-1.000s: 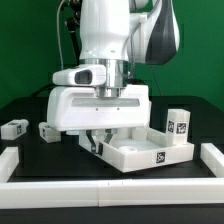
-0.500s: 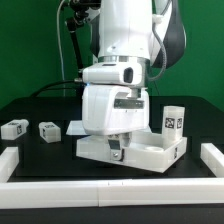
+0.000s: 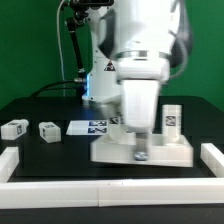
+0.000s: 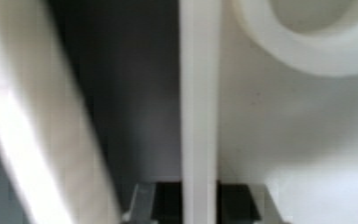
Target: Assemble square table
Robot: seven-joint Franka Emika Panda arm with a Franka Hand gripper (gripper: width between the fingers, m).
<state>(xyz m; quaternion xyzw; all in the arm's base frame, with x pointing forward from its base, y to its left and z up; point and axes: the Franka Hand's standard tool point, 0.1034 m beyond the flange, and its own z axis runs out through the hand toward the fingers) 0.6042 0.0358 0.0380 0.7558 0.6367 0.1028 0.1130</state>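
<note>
The white square tabletop (image 3: 168, 152) lies on the black table toward the exterior view's right. My gripper (image 3: 140, 152) is shut on its near rim. In the wrist view the thin rim (image 4: 194, 90) runs between my two dark fingers (image 4: 158, 203), with a round corner socket (image 4: 318, 40) beside it. Two small white legs (image 3: 14, 128) (image 3: 47, 131) lie at the exterior view's left. A third leg (image 3: 172, 117) stands upright in the tabletop's far right corner. The arm hides most of the tabletop's far side.
The marker board (image 3: 92, 126) lies flat behind the tabletop. White border rails run along the front (image 3: 110, 190), the left (image 3: 8, 160) and the right (image 3: 213, 155); the tabletop's right corner is close to the right rail.
My gripper has moved to the exterior view's right, and the tabletop has slid and turned with it. The marker board, hidden before, now shows. The two lying legs have not moved.
</note>
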